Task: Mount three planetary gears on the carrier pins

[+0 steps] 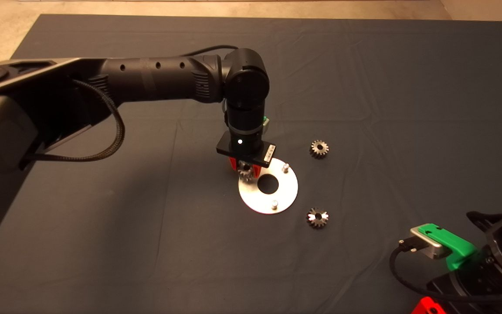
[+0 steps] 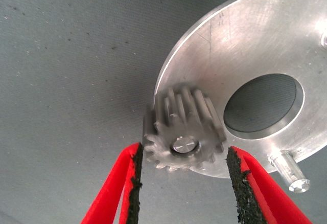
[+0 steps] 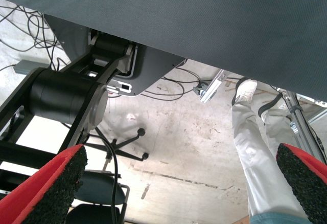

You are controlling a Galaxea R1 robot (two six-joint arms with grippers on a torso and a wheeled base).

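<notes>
Left gripper (image 2: pixel 184 175) over plate (image 1: pixel 288 194) at its 10 o'clock rim, fingers (image 2: pixel 130 183) spread, flanking gear (image 2: pixel 184 132) seated on a pin, pads apparently not touching it. Two bare pins (image 1: pixel 284 166) at 1 and 5 o'clock. Loose gears (image 1: pixel 319 149) on mat (image 1: pixel 408 109) at 2 and 4 o'clock. Right gripper (image 3: pixel 179 183) parked at lower right, fingers apart.

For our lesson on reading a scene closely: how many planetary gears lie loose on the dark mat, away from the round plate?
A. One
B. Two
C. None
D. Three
B. Two planetary gears lie on the mat to the right of the round plate, one farther back and one nearer; the third gear sits on a carrier pin between the open fingers of the left hand.
</notes>
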